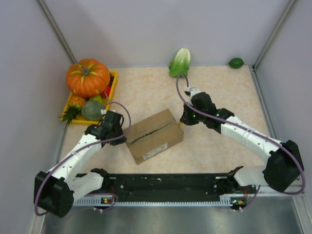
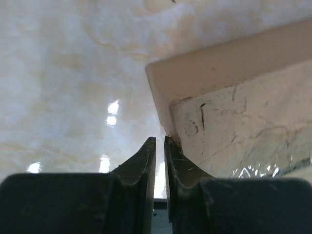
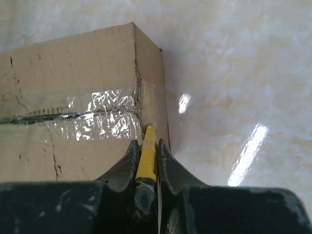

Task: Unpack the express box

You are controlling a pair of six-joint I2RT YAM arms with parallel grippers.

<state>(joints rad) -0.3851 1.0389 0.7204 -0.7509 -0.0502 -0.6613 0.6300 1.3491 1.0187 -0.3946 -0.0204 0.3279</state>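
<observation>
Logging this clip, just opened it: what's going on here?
Two arms are working on the express box, which lies with its flaps down. The right gripper is shut on a thin yellow tool, its tip at the end of the taped seam on the box's right end. The left gripper, fingers nearly together and holding nothing, sits at the box's opposite corner.

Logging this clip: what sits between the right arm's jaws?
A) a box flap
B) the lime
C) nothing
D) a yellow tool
D: the right wrist view shows a yellow tool pinched between the jaws, its tip by the taped seam end of the express box.
</observation>
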